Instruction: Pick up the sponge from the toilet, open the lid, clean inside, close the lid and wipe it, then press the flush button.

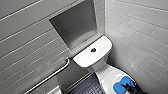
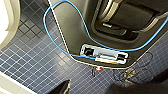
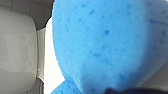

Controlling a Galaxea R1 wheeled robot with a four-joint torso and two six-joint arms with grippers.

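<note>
On the closed lid (image 1: 108,75), front end of the toilet (image 1: 87,58): sponge (image 1: 120,86), blue, long axis crosswise to the bowl. My right claw (image 1: 130,88) touches its outer edge; sponge lies tankward of it. Right arm nearer. Whether the claw is apart or clamped, I cannot tell; lid's front is cut off.

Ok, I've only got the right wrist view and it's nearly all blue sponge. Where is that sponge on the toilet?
Observer: In the head view the sponge lies over the white lid, with the right claw at its near edge.
Operator: Lid up or down?
Observer: Down; it's closed.
Operator: And the flush button?
Observer: The flush button is dark and round, mid tank top, beyond the sponge.
</note>
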